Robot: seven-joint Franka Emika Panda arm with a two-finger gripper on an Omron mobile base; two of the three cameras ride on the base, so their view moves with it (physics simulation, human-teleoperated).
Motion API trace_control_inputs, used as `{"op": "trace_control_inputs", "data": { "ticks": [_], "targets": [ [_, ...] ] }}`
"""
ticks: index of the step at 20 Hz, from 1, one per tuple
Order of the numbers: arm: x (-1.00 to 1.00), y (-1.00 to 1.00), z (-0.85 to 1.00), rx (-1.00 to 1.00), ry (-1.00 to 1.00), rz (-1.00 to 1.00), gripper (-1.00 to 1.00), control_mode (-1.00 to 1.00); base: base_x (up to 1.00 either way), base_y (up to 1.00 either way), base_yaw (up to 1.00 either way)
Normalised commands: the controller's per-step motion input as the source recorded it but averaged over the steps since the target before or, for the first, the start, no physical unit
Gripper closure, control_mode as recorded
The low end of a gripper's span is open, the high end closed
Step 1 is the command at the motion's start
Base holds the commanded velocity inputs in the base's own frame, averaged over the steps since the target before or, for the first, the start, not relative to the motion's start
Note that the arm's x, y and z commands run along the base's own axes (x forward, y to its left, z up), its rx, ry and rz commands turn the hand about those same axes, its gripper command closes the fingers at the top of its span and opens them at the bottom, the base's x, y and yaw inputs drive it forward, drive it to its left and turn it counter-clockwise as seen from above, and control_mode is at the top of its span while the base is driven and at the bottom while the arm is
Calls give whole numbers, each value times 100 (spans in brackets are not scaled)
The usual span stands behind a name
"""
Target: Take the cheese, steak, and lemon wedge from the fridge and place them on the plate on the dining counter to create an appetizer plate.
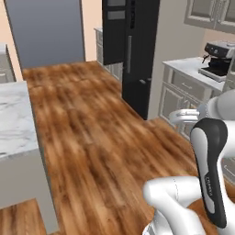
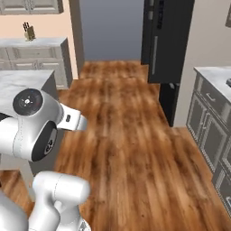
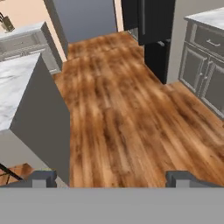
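1. Looking at the left base view first: the fridge (image 1: 133, 55) is that tall black unit across the room, its upper door looking partly open from here. Between the robot and it there's just bare wooden floor (image 1: 96, 142). A corner of the dining counter (image 1: 13, 119), white marble with grey veins, sits at the left edge. On the right, a wall counter with grey cabinets (image 1: 183, 92) carries a black and silver coffee machine (image 1: 218, 59). A big grey opening (image 1: 46, 30) sits in the peach back wall.

2. Right base view: fridge (image 2: 167, 40) at upper right, grey cabinets (image 2: 210, 126) just past it along the right wall. A knife block (image 2: 29, 31) stands on the far counter at upper left. The marble dining counter (image 2: 27, 81) is partly behind the arm.

3. Hand view: the gripper (image 3: 111, 178) has its two finger tips (image 3: 41, 178) spread wide apart with nothing between them, pointing across the floor. Dining counter (image 3: 17, 87) is close on the left, fridge (image 3: 151, 26) far off at the top.
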Motion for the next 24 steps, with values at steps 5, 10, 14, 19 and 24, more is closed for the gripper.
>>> {"op": "trace_control_inputs", "data": {
  "ticks": [5, 10, 14, 19, 24],
  "targets": [
    [0, 0, 0, 0, 0, 0, -100, 100, 96, -6, 0],
    [0, 0, 0, 0, 0, 0, -100, 100, 58, 0, 0],
    [0, 0, 0, 0, 0, 0, -100, 100, 86, 0, 0],
    [0, 0, 0, 0, 0, 0, -100, 100, 100, 0, 0],
    [0, 0, 0, 0, 0, 0, -100, 100, 100, 0, 0]
  ]
}}
